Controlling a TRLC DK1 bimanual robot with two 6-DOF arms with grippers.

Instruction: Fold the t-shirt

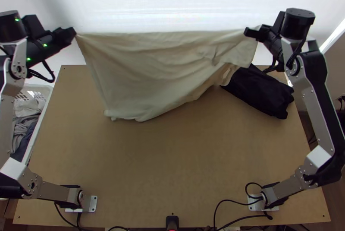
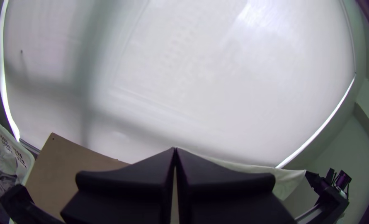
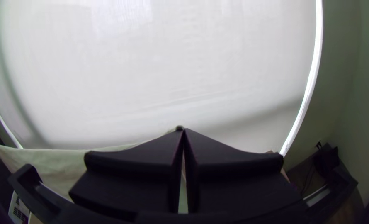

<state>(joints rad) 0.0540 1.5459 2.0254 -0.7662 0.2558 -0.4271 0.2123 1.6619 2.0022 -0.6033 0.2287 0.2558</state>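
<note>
The cream t-shirt [image 1: 151,71] hangs stretched between both grippers, its upper edge nearly straight and its lower part reaching down to the table. My left gripper [image 1: 74,33] is shut on one upper corner; in the left wrist view the left gripper [image 2: 175,151] has its fingertips together, with the cloth [image 2: 286,180] running off behind. At the other upper corner my right gripper [image 1: 248,32] is shut on the fabric. In the right wrist view the right gripper [image 3: 183,129] has its tips meeting, and the cloth [image 3: 52,166] extends from there. Some fabric folds over near that corner.
A black bundled cloth [image 1: 261,93] lies at the table's far right, partly behind the t-shirt. A white basket [image 1: 39,88] with clothes stands beyond the table's left edge. The wooden table [image 1: 172,157] extends toward the arm bases. Cables lie along the near edge.
</note>
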